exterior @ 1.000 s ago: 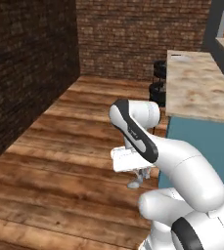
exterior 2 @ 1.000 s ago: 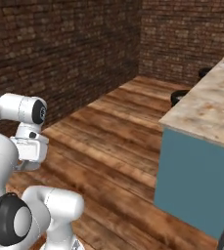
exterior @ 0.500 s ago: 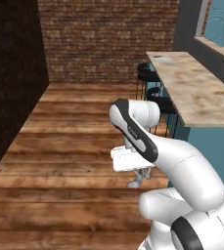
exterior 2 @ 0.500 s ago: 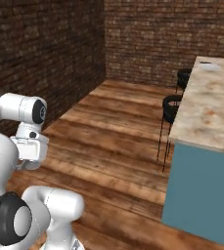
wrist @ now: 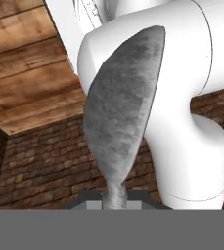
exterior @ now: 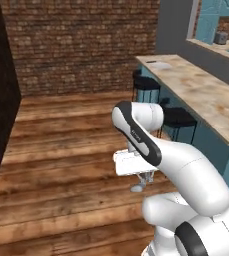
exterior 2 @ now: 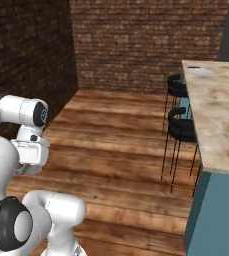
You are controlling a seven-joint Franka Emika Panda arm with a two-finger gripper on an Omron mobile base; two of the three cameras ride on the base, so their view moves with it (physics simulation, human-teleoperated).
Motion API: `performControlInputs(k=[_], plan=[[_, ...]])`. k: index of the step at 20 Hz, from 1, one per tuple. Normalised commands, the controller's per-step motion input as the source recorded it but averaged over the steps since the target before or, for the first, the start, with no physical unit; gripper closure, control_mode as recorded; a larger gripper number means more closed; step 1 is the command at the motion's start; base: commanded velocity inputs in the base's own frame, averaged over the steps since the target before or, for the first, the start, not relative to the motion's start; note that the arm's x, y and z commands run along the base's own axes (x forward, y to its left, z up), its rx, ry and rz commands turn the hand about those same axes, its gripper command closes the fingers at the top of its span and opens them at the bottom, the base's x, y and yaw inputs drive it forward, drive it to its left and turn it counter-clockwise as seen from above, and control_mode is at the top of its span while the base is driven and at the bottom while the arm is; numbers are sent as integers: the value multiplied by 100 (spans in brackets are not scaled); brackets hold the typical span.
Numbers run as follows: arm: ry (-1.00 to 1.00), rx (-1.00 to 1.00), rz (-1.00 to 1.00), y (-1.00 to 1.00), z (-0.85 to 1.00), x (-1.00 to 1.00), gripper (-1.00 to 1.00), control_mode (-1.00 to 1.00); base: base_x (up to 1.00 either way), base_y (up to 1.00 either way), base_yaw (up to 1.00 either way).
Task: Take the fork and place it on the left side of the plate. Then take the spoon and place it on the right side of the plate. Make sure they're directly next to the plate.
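The hand (exterior: 140,186) is clamped on the spoon (wrist: 121,117), its grey bowl looming just beyond the fingertips — light, stiff, slick metal, best pinched low on that slim handle, I'd say.

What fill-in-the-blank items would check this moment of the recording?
1. The tool is shut on the ____.
2. The plate lies at the ____ end of the counter.
3. The stools beside the counter are ____ in colour.
Missing words: spoon; far; black.
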Motion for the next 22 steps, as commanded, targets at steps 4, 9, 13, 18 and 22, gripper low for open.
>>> performControlInputs(k=[4,9,13,18,22], plan=[[0,0,0,0,0,0,100,100,100,94,-39],[0,0,0,0,0,0,100,100,100,90,-39],[0,0,0,0,0,0,100,100,100,88,-39],[0,0,0,0,0,0,100,100,100,87,-39],[0,0,0,0,0,0,100,100,100,85,-41]])
